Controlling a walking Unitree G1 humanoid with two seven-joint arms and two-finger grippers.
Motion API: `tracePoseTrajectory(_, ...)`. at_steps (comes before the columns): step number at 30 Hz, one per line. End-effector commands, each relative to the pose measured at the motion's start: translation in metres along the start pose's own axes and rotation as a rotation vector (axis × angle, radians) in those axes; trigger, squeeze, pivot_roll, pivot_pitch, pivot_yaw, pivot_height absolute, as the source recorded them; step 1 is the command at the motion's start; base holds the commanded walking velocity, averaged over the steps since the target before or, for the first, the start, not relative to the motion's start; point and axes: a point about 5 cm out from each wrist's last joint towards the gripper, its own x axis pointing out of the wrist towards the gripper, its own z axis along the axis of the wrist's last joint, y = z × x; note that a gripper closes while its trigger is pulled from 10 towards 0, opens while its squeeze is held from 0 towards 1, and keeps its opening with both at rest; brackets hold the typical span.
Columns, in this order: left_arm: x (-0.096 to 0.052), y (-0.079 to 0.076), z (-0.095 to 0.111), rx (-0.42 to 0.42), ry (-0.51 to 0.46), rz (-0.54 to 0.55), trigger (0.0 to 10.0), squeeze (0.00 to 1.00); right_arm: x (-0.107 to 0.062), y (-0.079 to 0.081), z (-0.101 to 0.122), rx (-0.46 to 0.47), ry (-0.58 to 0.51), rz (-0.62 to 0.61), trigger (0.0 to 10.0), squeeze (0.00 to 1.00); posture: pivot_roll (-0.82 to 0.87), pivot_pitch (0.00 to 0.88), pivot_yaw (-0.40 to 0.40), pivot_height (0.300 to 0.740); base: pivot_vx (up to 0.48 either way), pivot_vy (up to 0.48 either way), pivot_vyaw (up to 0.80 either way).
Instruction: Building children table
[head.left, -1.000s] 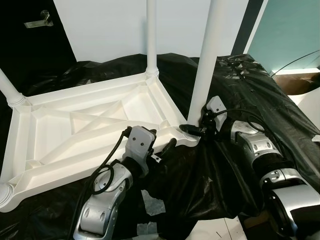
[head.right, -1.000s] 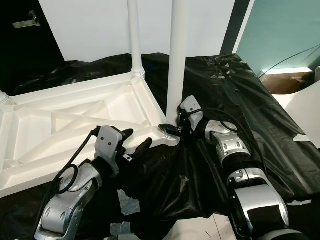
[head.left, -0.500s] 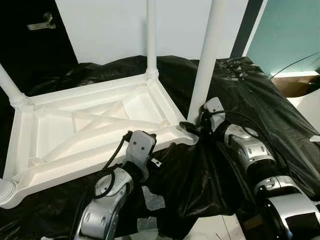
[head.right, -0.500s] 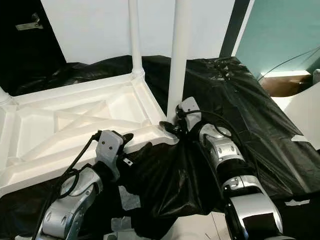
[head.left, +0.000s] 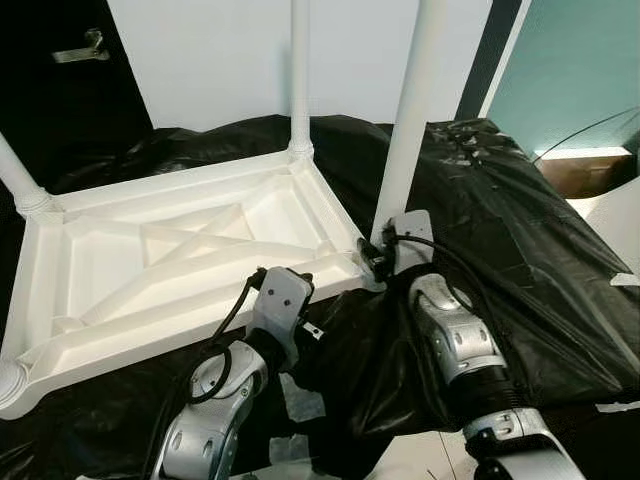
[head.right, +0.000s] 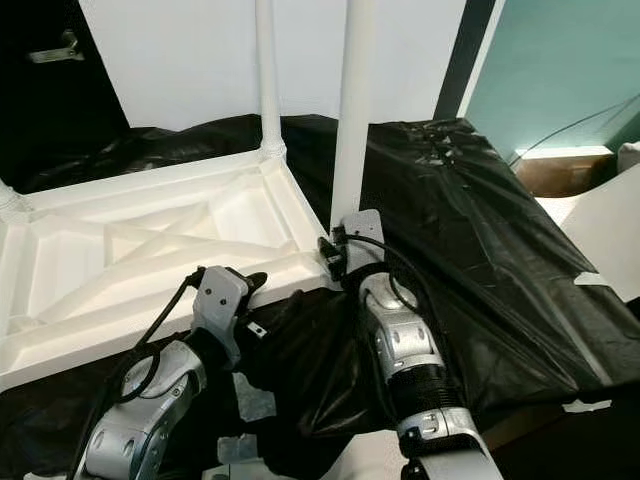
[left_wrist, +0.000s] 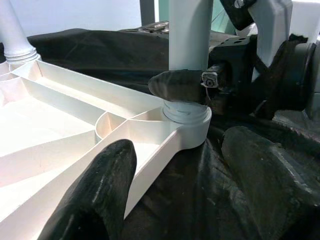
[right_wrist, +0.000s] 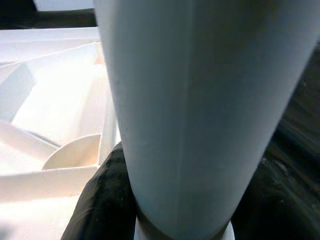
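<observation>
A white children's table (head.left: 180, 250) lies upside down on black plastic sheeting. Its near-right leg (head.left: 410, 120) stands upright in its corner socket (left_wrist: 187, 120). My right gripper (head.left: 378, 258) is shut on the base of that leg, which the right wrist view shows as a white tube (right_wrist: 190, 110) between the fingers (right_wrist: 100, 200). My left gripper (left_wrist: 175, 185) is open at the table's front rim near that corner. One of its fingers (left_wrist: 95, 200) is over the rim, and the other is above the sheeting. Two more legs (head.left: 299, 70) (head.left: 20, 180) stand at the far corners.
The black sheeting (head.left: 500, 220) is crumpled around my arms. Behind are a white wall, a dark door with a handle (head.left: 78, 45) at the far left and a teal panel (head.left: 570, 70) at the right. A brown box (head.left: 580, 170) sits at the right edge.
My right forearm has swung in from the right and now reaches the leg from the front, with its gripper still on the leg's base. The left gripper has barely moved.
</observation>
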Motion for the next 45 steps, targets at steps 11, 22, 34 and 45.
tracePoseTrajectory(11,0.000,0.024,0.001,0.005,0.010,0.179,10.0,0.00,-0.012,-0.001,-0.004,0.083,-0.004,0.000,10.0,1.00,0.10,0.059,-0.048,0.740,0.000,0.000,0.00)
tracePoseTrajectory(22,-0.010,0.040,-0.004,0.022,0.053,0.227,10.0,0.00,-0.024,-0.008,0.002,0.080,-0.087,0.079,10.0,1.00,0.10,0.068,-0.048,0.740,0.000,0.000,0.00)
tracePoseTrajectory(34,-0.037,0.058,-0.005,0.134,0.133,0.159,10.0,0.00,-0.047,-0.031,0.002,0.070,-0.119,0.149,10.0,0.00,0.10,0.077,-0.050,0.740,0.000,0.000,0.00)
tracePoseTrajectory(45,-0.047,0.058,0.000,0.116,0.127,0.100,10.0,0.00,-0.065,-0.022,-0.002,0.017,-0.119,0.339,10.0,0.00,0.10,0.074,-0.050,0.740,0.000,0.000,0.00)
